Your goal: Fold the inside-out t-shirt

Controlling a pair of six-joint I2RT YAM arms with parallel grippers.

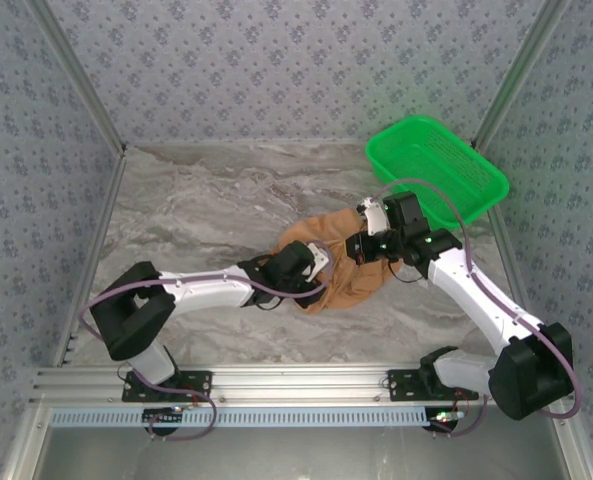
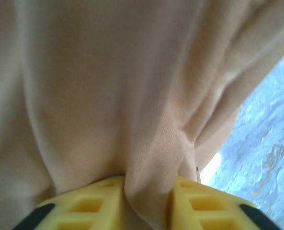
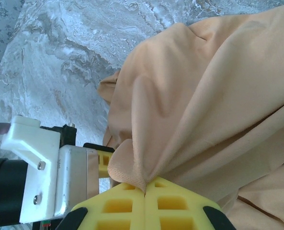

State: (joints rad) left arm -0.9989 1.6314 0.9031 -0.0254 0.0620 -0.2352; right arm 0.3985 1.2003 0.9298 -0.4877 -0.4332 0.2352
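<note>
The inside-out t-shirt (image 1: 336,270) is a crumpled orange-tan heap in the middle of the marble table, and both grippers are at it. My left gripper (image 1: 311,265) meets it from the left. In the left wrist view its yellow fingers (image 2: 98,201) squeeze a thick fold of the t-shirt (image 2: 132,96) between them. My right gripper (image 1: 363,245) comes in from the right. In the right wrist view the right gripper (image 3: 145,190) has its yellow pads pressed together on a thin hemmed edge of the t-shirt (image 3: 213,96), which drapes away from it. The left gripper's body (image 3: 46,172) sits close beside it.
A green plastic mesh basket (image 1: 436,165) stands at the back right, just behind the right arm. Bare marble table (image 1: 196,200) stretches to the left and back of the shirt. Patterned walls close in the sides and back.
</note>
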